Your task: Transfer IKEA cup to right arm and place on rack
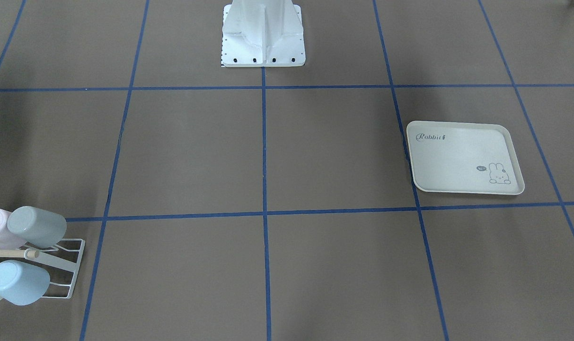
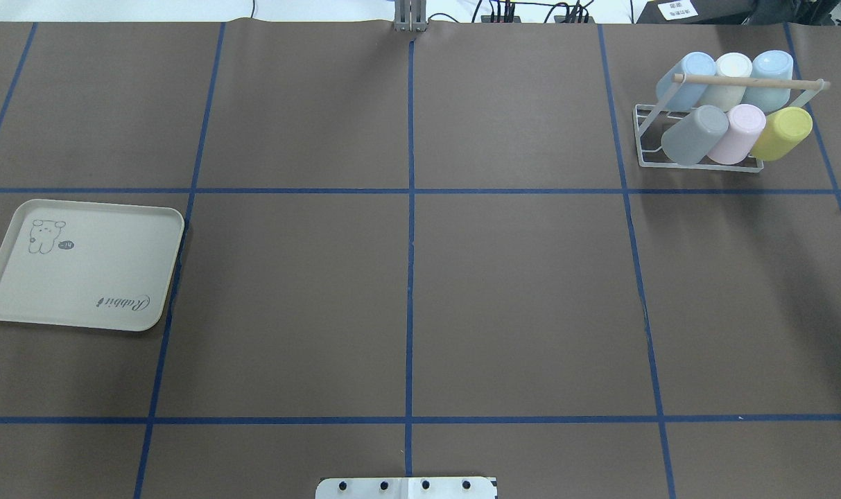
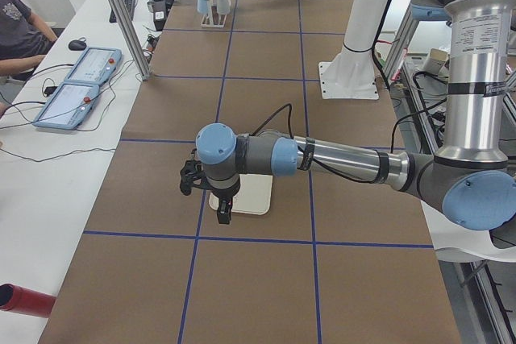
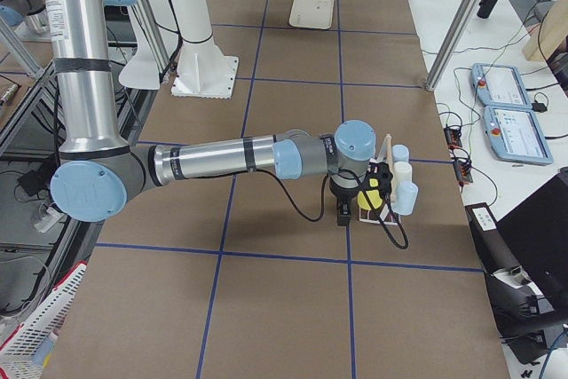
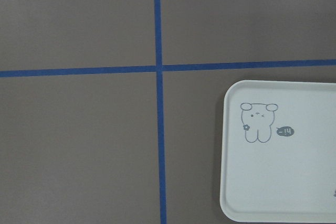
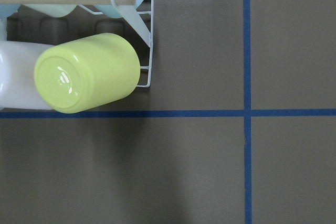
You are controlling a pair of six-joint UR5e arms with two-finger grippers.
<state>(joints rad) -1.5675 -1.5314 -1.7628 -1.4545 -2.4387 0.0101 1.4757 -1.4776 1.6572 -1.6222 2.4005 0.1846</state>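
1. Six cups (image 2: 695, 134) are seen mouth-down and tilted on the prongs of the white wire rack (image 2: 643, 138). Three are set on each side of its wooden rod (image 2: 746, 81), at the far corner of the table (image 2: 517, 298) on the robot's right. None is left on the cream tray (image 2: 87, 277).
2. The left gripper (image 3: 223, 213) is hung over the tray's edge and the right gripper (image 4: 343, 215) just beside the rack. Both are shown in the side views only, and each claw stands wide open. No cup is seen at either.
3. The cups are judged to be light, stiff plastic, unlikely to break. A smooth, slippery wall is suggested by the glossy base of the yellow-green cup (image 6: 86, 72).
4. Hold would best be taken squarely across the wall at mid-height, since a cup could be let slide toward its narrower base by the slight taper. A moderate squeeze should be enough.
5. The placing is judged complete, no cup being left to hand across.
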